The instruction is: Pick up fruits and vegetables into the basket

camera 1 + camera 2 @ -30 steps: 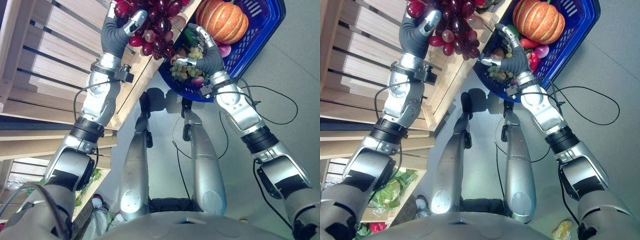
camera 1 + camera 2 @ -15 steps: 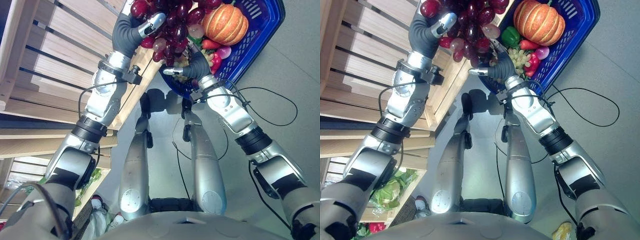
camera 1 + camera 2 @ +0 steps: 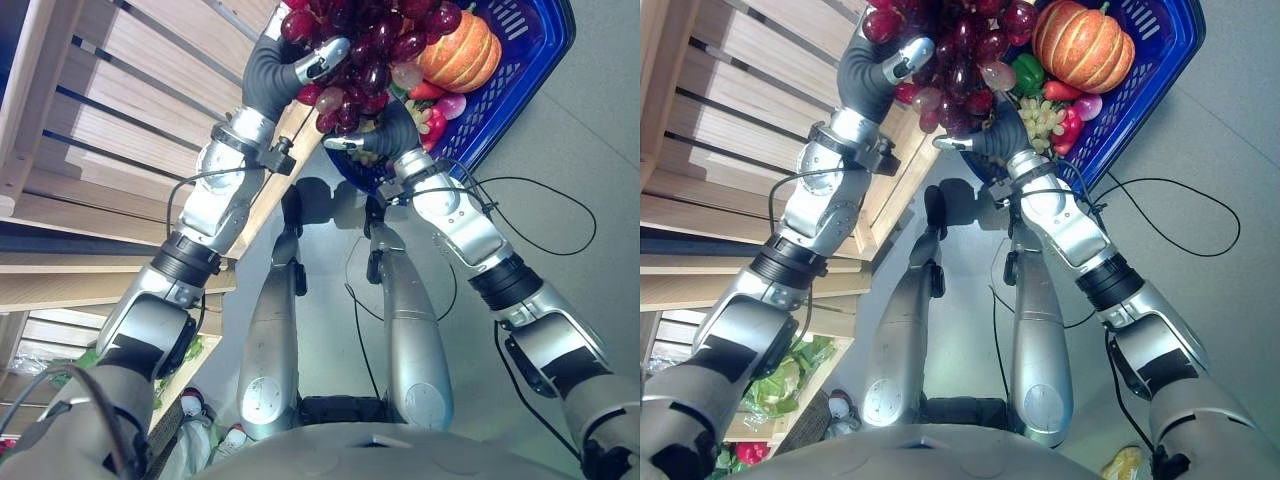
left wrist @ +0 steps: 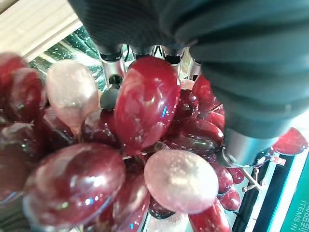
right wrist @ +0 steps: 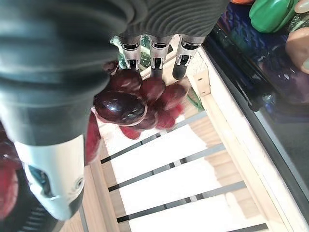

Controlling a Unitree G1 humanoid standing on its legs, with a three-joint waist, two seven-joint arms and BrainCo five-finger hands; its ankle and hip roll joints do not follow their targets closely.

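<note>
Where the two arms rise toward the crates, the left robot hand is curled round a big bunch of red grapes, thumb across the near berries, and carries it in the air at the corner of the slatted wooden crate. Just beside it, the right robot hand sits under the bunch's lower end; in its own wrist view its fingers run straight, parted from the thumb, clamped on nothing, with the red berries just past their tips. The bunch hangs long, its tail pointing down toward that right robot hand. Beyond both lies the blue basket, with a pumpkin, green pepper and pale green grapes already inside. From the bunch, the basket lies to the robot's right and slightly farther off, so I judge the carry must go rightward over the near rim.
</note>
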